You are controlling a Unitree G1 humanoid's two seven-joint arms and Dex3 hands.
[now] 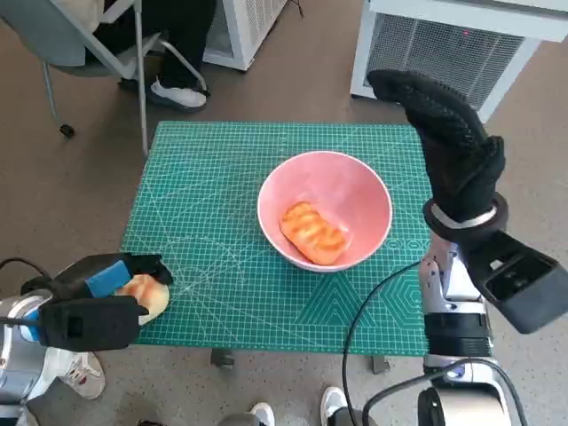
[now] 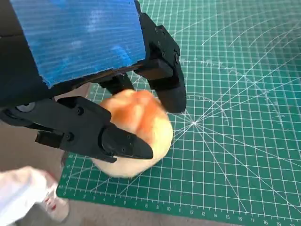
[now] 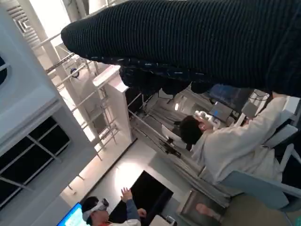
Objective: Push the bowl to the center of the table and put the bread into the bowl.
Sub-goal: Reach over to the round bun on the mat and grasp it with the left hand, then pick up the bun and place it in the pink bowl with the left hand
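Head view shows the pink round bowl (image 1: 325, 207) near the middle of the green gridded cutting mat (image 1: 213, 177), with one glazed orange-brown bread roll (image 1: 313, 232) already inside; a second pale golden bun (image 1: 146, 295) sits at the mat's near left corner under the blue-taped black left hand (image 1: 102, 288). The black-gloved right hand (image 1: 448, 146) stands raised beside the bowl, fingers together and straight, holding nothing. Left wrist view confirms black fingers (image 2: 123, 143) closing around the bun on both sides. Judged risk: the soft, rounded bun lies at the mat edge and could squeeze out and drop to the floor. Right wrist view shows only the glove and seated people in a bright room.
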